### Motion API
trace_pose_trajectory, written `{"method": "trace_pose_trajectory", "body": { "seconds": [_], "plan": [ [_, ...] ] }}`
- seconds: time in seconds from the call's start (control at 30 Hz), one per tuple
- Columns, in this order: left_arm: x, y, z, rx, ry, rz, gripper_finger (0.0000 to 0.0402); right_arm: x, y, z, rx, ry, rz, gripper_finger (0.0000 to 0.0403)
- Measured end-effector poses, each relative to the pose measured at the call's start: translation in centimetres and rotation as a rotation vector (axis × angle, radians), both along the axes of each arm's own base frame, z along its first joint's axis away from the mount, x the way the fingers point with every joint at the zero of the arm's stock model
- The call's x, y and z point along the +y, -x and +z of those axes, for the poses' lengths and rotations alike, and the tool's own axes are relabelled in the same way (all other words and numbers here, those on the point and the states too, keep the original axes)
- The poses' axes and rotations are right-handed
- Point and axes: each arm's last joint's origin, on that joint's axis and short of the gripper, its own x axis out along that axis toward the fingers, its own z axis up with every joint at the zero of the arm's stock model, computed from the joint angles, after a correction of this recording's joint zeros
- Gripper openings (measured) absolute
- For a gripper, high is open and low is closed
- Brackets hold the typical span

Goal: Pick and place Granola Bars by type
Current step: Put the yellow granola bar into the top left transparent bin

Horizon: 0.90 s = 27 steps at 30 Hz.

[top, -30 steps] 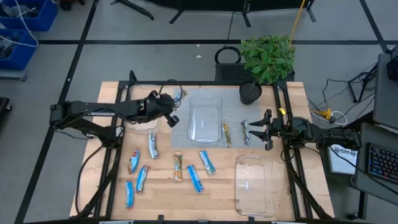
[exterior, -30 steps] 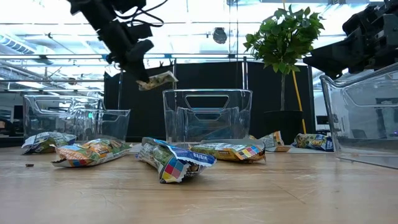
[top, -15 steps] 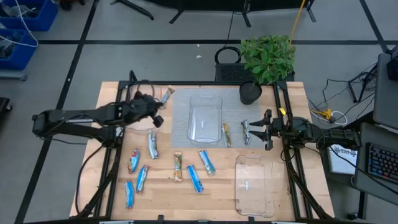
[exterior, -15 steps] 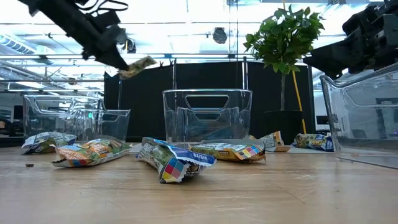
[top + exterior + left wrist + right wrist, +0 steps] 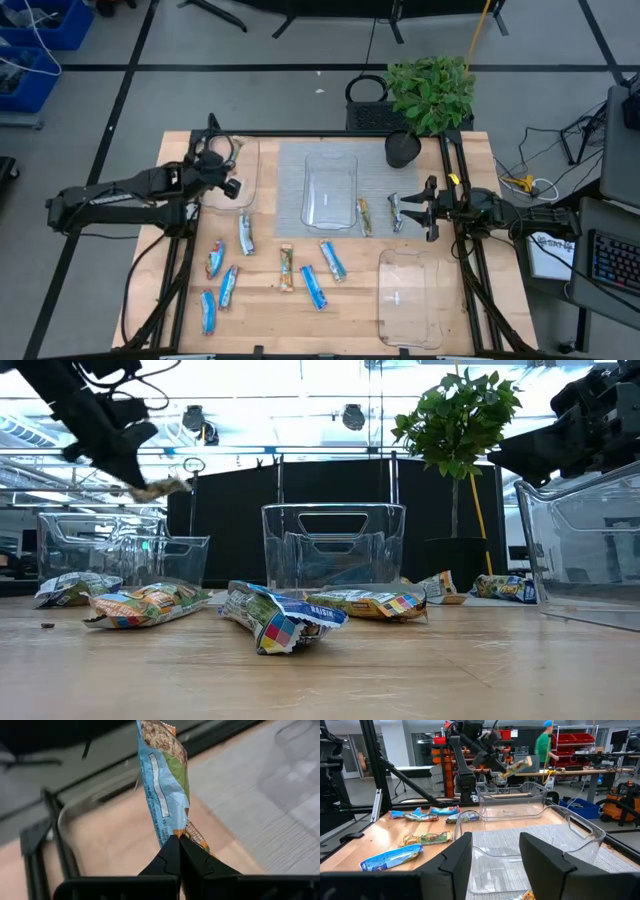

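From above, three clear trays sit on my table. The middle tray [image 5: 329,190] rests on the grey mat [image 5: 292,205] and I can see nothing in it. The left tray [image 5: 240,175] lies at about ten o'clock from the table's centre, and my left gripper [image 5: 215,152] hangs over it, clenched on a granola bar. Half a second ago that gripper was nearer the mat; it has swung toward nine o'clock. The third tray [image 5: 408,297], at five o'clock, holds nothing I can see. Loose bars [image 5: 284,268] lie scattered from six to eight o'clock, and two more lie just beside the middle tray at three o'clock, close to my right gripper [image 5: 412,212], which is parked there with its fingers spread.

At table height, my left gripper [image 5: 135,480] holds the bar [image 5: 160,487] in the air above the left tray [image 5: 120,560]; earlier it was closer to the middle tray [image 5: 333,547]. Bars [image 5: 285,615] lie on the wood in front.

My left wrist camera shows my fingertips pinched shut on one end of the blue wrapped bar [image 5: 162,785], with wood and the tray's rim beneath.

My right wrist camera looks past my released fingers [image 5: 457,852] across the middle tray [image 5: 535,830] to bars [image 5: 427,813] on the table; a person in a green top [image 5: 543,745] stands far behind.
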Motion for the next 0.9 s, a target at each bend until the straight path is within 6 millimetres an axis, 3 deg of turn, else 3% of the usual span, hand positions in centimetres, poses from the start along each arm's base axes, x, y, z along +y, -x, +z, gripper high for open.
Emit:
{"method": "trace_pose_trajectory", "body": {
  "seconds": [0.47, 0.9],
  "plan": [
    [2.7, 0.9, -1.2, 0.015, 0.264, 0.08, 0.0, 0.0, 0.0, 0.0, 0.0, 0.0, 0.0, 0.0155],
    [6.4, -0.5, -4.7, 0.213, 0.413, 0.238, 0.0, 0.0, 0.0, 0.0, 0.0, 0.0, 0.0, 0.0155]
  ]
}}
